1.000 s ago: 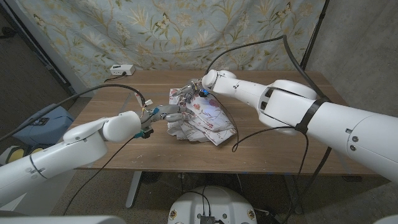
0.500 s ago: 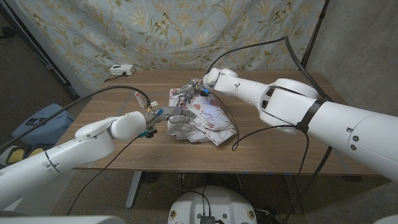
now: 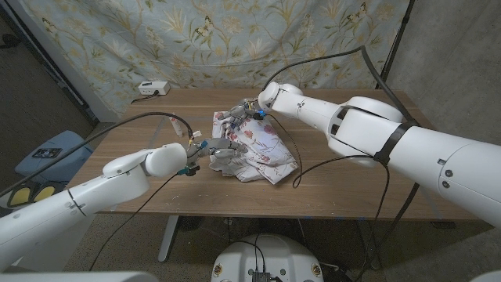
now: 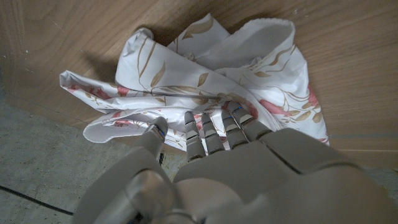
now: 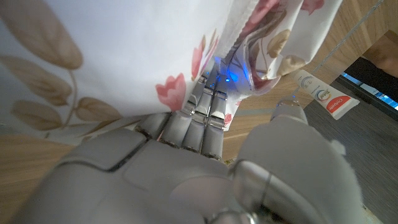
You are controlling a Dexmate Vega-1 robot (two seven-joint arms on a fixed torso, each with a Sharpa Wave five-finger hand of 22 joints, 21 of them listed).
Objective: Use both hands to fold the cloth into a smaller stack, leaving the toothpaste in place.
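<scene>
Left robot hand (image 3: 215,148) touching crumpled cloth (image 3: 254,149) at 9 o'clock, grip unclear; right robot hand (image 3: 244,112) gripping cloth at 12; toothpaste (image 5: 323,94) lying on surface (image 3: 352,184) beside it; white box (image 3: 153,88) sitting at far-left corner.

Makeshift lab: backdrop sheet (image 3: 235,35), cables (image 3: 368,70)

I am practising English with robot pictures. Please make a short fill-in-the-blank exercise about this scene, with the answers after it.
1. The cloth lies crumpled on a table made of ____.
2. The cloth is white with a ____ print.
3. The left robot hand touches the cloth's edge; the right robot hand has its fingers under a ____ of cloth.
4. In the right wrist view, a tube of ____ lies beside the cloth.

Answers: wood; floral; fold; toothpaste
</scene>
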